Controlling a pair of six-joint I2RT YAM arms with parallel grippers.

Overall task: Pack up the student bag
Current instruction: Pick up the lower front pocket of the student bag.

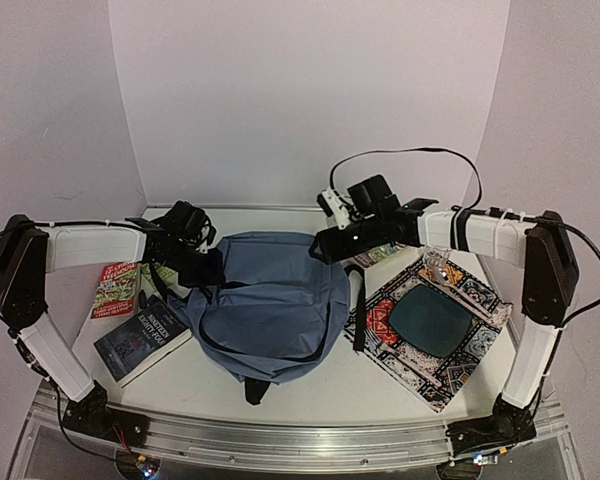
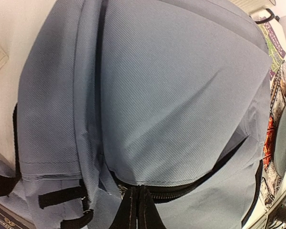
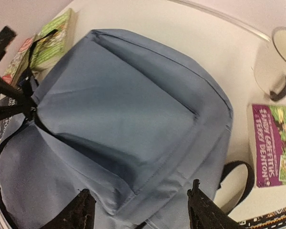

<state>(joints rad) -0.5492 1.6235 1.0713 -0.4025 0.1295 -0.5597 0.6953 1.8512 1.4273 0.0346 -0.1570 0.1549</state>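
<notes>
The student bag (image 1: 270,305), a slate-blue fabric backpack with black straps, lies flat in the middle of the table. It fills the left wrist view (image 2: 181,95) and the right wrist view (image 3: 124,109). My left gripper (image 1: 216,270) is at the bag's left edge. Its fingers are pressed together (image 2: 138,210) with their tips pinching the bag at its dark zip line (image 2: 190,191). My right gripper (image 1: 325,245) hovers over the bag's upper right part. It stands open (image 3: 143,210), its two fingertips (image 3: 81,210) spread above the fabric and holding nothing.
A red and green book (image 1: 118,290) and a dark book (image 1: 140,340) lie left of the bag. On the right is a patterned cloth mat (image 1: 390,345) with a dark teal item (image 1: 430,322) and a clear item (image 1: 445,270). A purple book (image 3: 276,143) sits right of the bag, with a clear cup (image 3: 276,62) behind it.
</notes>
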